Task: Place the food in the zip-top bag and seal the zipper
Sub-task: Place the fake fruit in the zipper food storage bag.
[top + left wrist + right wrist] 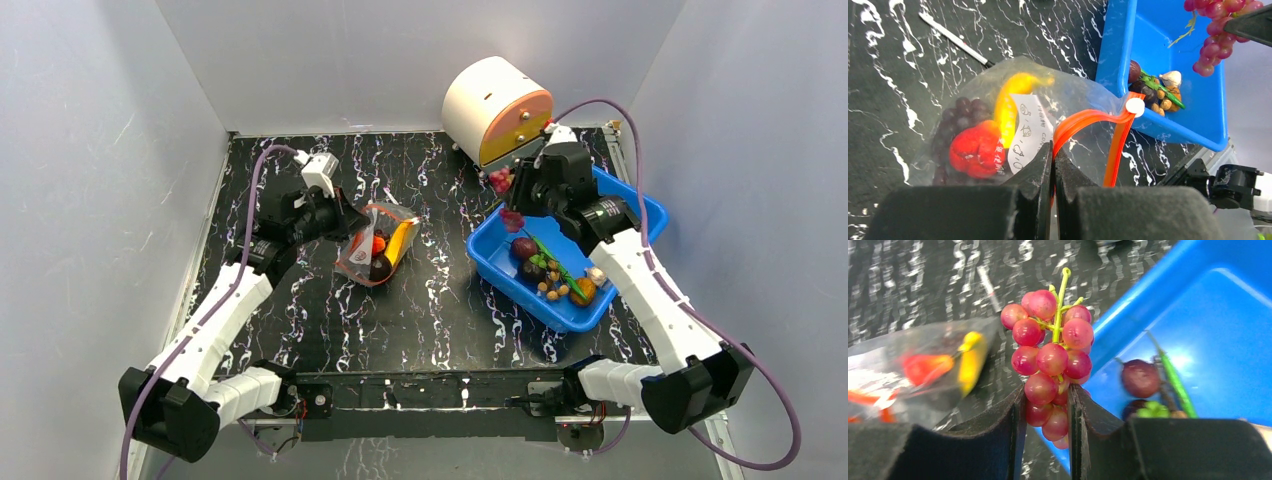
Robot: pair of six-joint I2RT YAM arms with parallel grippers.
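Though it crinkles, the zip-top bag [1079, 95] is clear.

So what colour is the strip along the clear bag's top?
The strip is red-orange, with a white slider; clearest in the left wrist view.

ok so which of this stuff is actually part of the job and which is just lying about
Job: zip-top bag, zipper, grape bunch in right gripper, banana and red fruit already bagged.
Lying about: pen, white drum, blue bin.
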